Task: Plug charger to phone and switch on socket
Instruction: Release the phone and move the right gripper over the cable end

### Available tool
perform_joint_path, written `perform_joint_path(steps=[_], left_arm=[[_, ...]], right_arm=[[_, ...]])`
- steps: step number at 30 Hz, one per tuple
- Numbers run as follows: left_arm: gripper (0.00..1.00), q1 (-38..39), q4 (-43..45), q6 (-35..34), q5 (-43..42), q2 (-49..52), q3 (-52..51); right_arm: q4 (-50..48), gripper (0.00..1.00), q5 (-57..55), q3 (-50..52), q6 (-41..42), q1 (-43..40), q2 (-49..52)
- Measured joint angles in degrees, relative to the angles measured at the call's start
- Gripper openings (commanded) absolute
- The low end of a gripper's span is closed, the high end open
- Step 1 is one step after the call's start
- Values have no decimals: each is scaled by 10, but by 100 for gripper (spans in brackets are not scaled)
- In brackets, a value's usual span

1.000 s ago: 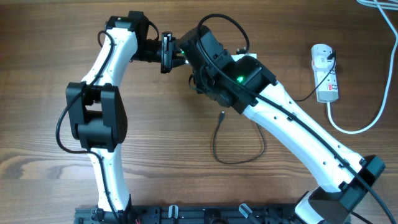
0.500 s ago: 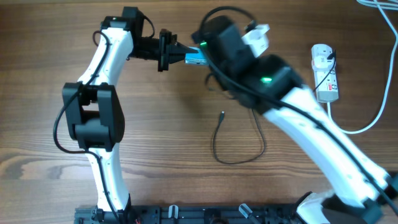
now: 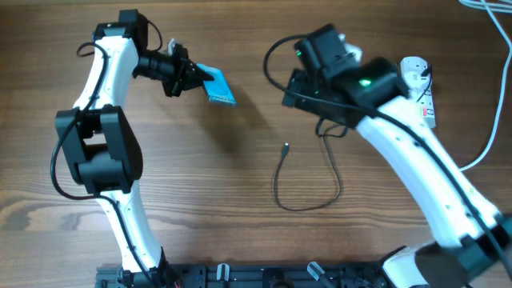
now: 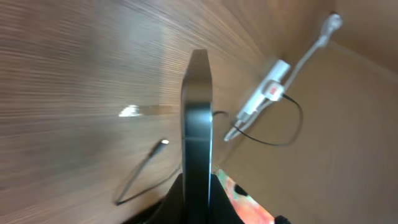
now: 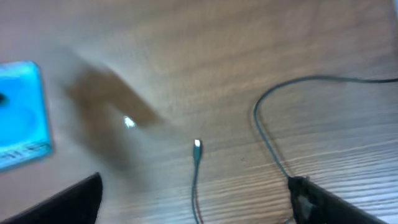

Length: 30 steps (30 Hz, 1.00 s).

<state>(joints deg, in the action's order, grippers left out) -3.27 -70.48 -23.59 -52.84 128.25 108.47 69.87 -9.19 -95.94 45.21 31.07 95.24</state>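
My left gripper (image 3: pixel 190 79) is shut on the phone (image 3: pixel 218 86), which hangs above the table at the back left with its teal screen showing. The left wrist view shows the phone (image 4: pixel 198 118) edge-on between my fingers (image 4: pixel 227 211). The charger, a thin black cable (image 3: pixel 308 204), loops on the table centre, and its plug tip (image 3: pixel 286 146) lies free. My right gripper (image 5: pixel 198 205) hovers above the plug tip (image 5: pixel 197 145), open wide with nothing in it; the phone (image 5: pixel 22 115) is at its left. The white socket (image 3: pixel 422 100) lies at the back right, partly behind my right arm.
A thicker white cord (image 3: pixel 480 152) runs from the socket and curves along the right edge of the table. The socket (image 4: pixel 267 93) and the black cable (image 4: pixel 273 140) also show in the left wrist view. Bare wood lies between phone and plug tip.
My right gripper opened, let go of the phone and drew back to the right. The left arm swung left with the phone, which it still holds.
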Motion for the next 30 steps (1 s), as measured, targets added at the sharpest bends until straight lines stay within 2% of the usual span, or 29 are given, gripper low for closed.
perform_joint_path(steps=[5, 8, 14, 26, 30], left_arm=[[4, -15, -18, 7, 43, 0, 0], [4, -17, -18, 8, 51, 0, 0], [4, -17, -20, 9, 51, 0, 0], [4, -17, -22, 9, 51, 0, 0], [4, -17, -22, 9, 51, 0, 0]], right_arm=[[-41, 71, 72, 73, -10, 0, 61], [-104, 61, 126, 146, -11, 0, 94], [-208, 61, 169, 239, 4, 0, 108], [-219, 41, 171, 243, 34, 9, 162], [-220, 42, 171, 243, 36, 9, 175]])
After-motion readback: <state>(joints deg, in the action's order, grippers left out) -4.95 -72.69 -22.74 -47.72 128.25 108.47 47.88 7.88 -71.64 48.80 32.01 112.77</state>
